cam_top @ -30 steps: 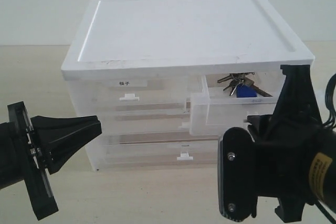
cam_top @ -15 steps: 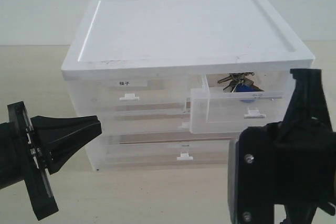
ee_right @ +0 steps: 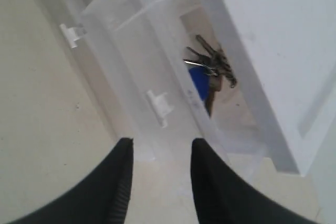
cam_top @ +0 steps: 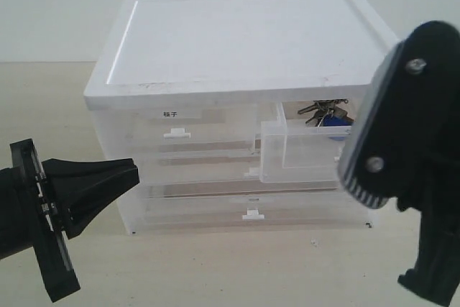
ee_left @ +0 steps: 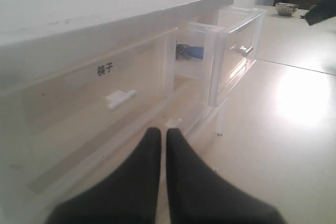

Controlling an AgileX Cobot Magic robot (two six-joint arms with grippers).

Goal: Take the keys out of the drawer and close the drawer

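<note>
The drawer (cam_top: pixel 298 152) is the clear half-width one at the cabinet's upper right, and it stands pulled out. Inside it lie the keys (cam_top: pixel 327 115), silver with a blue fob, also seen in the right wrist view as the keys (ee_right: pixel 210 69) behind the drawer's front wall and its white tab handle (ee_right: pixel 159 107). My right gripper (ee_right: pixel 160 142) hangs open just in front of that handle, holding nothing. The right arm (cam_top: pixel 410 141) fills the right of the exterior view and hides part of the drawer. My left gripper (cam_top: pixel 134 172) is shut and empty, level with the cabinet's lower left front.
The clear cabinet has a white top (cam_top: pixel 251 34), a labelled half-width drawer (cam_top: pixel 176 124) at upper left and full-width drawers (cam_top: pixel 251 213) below. It stands on a beige table (cam_top: pixel 215 264). A small bowl (ee_left: pixel 287 8) sits far behind.
My right gripper has opened, and the right arm has risen in front of the cabinet. The drawer stays pulled out. The left arm has not moved.
</note>
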